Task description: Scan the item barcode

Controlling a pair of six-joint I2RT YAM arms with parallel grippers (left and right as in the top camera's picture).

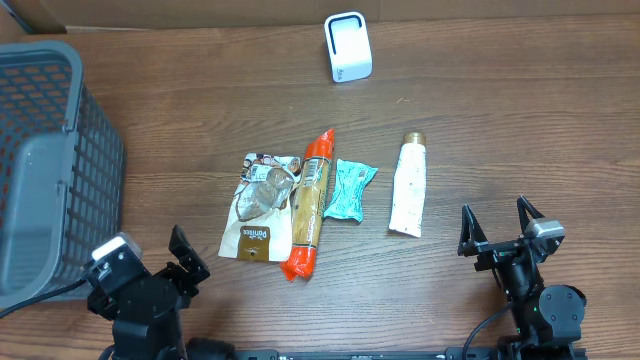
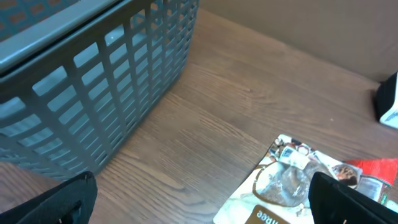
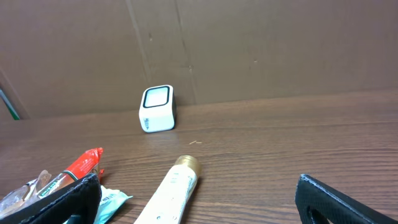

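Several items lie in a row mid-table: a white pouch with a brown label (image 1: pixel 262 205) (image 2: pixel 292 180), a long orange packet (image 1: pixel 310 203) (image 3: pixel 84 165), a teal packet (image 1: pixel 350 188) and a white tube with a gold cap (image 1: pixel 409 186) (image 3: pixel 173 190). The white scanner (image 1: pixel 348 47) (image 3: pixel 157 109) stands at the far edge. My left gripper (image 1: pixel 150 262) (image 2: pixel 202 208) is open near the front edge, just left of the pouch. My right gripper (image 1: pixel 497 222) (image 3: pixel 205 205) is open, right of the tube. Neither holds anything.
A tall grey mesh basket (image 1: pixel 45 160) (image 2: pixel 93 81) fills the left side, close to my left arm. A cardboard wall (image 3: pixel 249 50) backs the table behind the scanner. Bare wood (image 1: pixel 520 120) lies right of the tube.
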